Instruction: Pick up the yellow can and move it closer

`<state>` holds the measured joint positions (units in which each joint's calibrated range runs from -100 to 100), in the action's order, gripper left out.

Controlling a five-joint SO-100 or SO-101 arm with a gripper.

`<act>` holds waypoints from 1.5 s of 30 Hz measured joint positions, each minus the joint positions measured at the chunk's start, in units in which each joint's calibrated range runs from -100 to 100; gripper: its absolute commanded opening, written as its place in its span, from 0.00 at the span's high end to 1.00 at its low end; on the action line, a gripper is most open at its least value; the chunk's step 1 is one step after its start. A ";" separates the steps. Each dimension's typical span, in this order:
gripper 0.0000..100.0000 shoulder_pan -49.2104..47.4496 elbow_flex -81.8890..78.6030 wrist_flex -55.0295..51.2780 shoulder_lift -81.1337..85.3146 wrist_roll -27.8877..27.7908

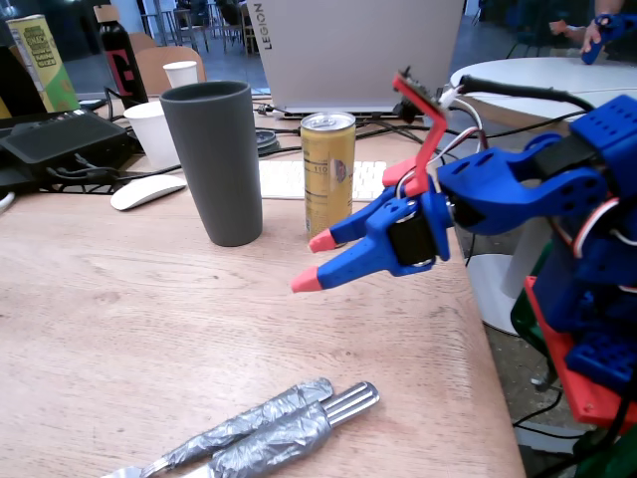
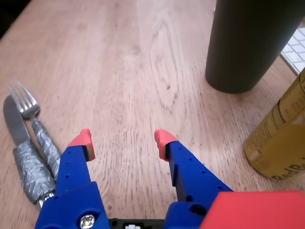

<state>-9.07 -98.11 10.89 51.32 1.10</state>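
The yellow can (image 1: 327, 171) stands upright on the wooden table, just right of the dark grey tumbler (image 1: 215, 161). In the wrist view the yellow can (image 2: 281, 138) is at the right edge, only partly in frame. My blue gripper (image 1: 312, 262) with red fingertips hovers above the table in front of the can and slightly to its left. The gripper (image 2: 124, 142) is open, its jaws spread wide with bare wood between them. It holds nothing and does not touch the can.
A fork and knife (image 1: 254, 430) with foil-wrapped handles lie near the front edge; in the wrist view the cutlery (image 2: 29, 148) lies at the left. Behind are a keyboard (image 1: 318, 179), mouse (image 1: 147, 191), paper cups (image 1: 154, 131), a laptop (image 1: 358, 50) and a yellow-green carton (image 1: 42, 62). The table edge runs close on the right.
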 measured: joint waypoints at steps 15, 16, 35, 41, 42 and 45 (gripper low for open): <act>0.71 0.09 -0.45 61.61 -43.75 -2.64; 0.71 2.16 -0.45 61.61 -43.75 -2.64; 0.71 15.03 -0.27 67.25 -34.33 -5.03; 0.72 14.65 -0.27 67.33 -21.70 -5.03; 0.72 15.59 -0.27 67.33 -20.32 -5.03; 0.71 16.63 -0.27 61.78 -16.26 -5.03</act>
<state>7.56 -98.38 72.67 35.06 -3.93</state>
